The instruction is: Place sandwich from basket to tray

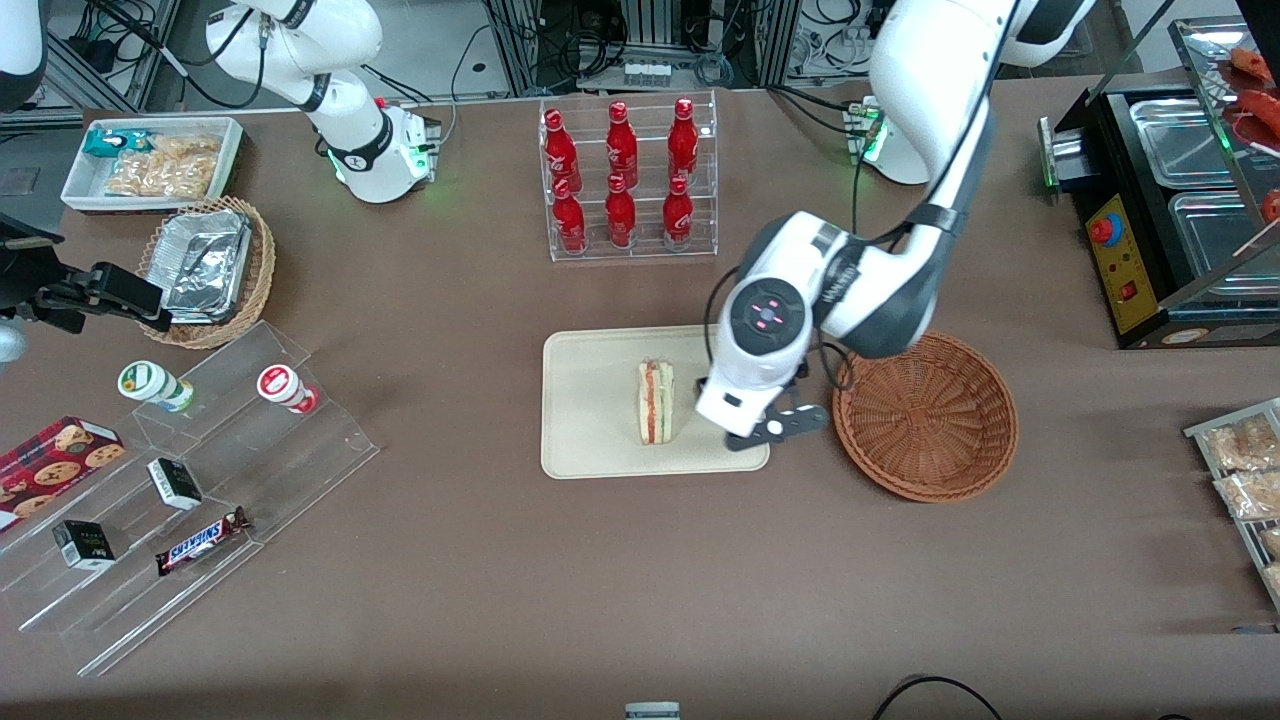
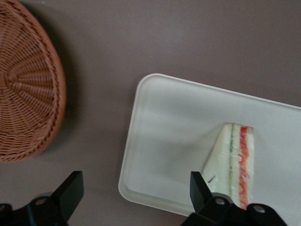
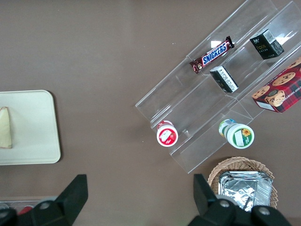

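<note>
The sandwich [image 1: 656,402] lies on its side on the cream tray [image 1: 590,440], its red and green filling showing; it also shows in the left wrist view [image 2: 233,165] on the tray [image 2: 174,136]. The reddish-brown wicker basket [image 1: 925,415] stands empty beside the tray, toward the working arm's end; it also shows in the left wrist view [image 2: 23,94]. My left gripper [image 1: 738,412] hovers over the tray's edge that is nearest the basket. In the left wrist view the gripper [image 2: 136,186] is open and empty, its black fingers [image 2: 70,188] wide apart, one beside the sandwich.
A clear rack of red bottles [image 1: 628,180] stands farther from the front camera than the tray. A clear stepped shelf [image 1: 190,480] with snacks, a tan basket of foil containers [image 1: 210,265] and a white bin [image 1: 150,160] lie toward the parked arm's end. A black appliance [image 1: 1170,200] stands at the working arm's end.
</note>
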Robot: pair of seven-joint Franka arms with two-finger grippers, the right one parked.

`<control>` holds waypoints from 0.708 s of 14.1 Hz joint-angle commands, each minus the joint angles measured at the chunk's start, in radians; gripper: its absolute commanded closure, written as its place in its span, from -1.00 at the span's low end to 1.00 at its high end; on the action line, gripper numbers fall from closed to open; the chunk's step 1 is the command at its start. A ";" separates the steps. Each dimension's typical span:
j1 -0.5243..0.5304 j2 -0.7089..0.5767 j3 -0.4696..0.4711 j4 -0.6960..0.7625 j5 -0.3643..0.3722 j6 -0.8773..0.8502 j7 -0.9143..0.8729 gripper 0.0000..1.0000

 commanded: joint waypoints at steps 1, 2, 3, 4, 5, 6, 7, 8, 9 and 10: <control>0.073 -0.058 -0.006 -0.063 0.013 -0.046 0.041 -1.00; 0.082 -0.087 -0.002 -0.106 0.013 -0.038 0.081 -1.00; 0.117 -0.123 0.009 -0.148 0.013 -0.036 0.137 -1.00; 0.154 -0.160 0.009 -0.182 0.013 -0.038 0.191 -1.00; 0.182 -0.199 0.009 -0.219 0.012 -0.039 0.242 -1.00; 0.216 -0.237 0.009 -0.256 0.012 -0.039 0.292 -1.00; 0.242 -0.271 0.009 -0.285 0.012 -0.043 0.340 -1.00; 0.262 -0.312 0.009 -0.320 0.012 -0.044 0.393 -1.00; 0.285 -0.352 0.009 -0.353 0.012 -0.046 0.439 -1.00; 0.306 -0.399 0.009 -0.392 0.012 -0.049 0.499 -1.00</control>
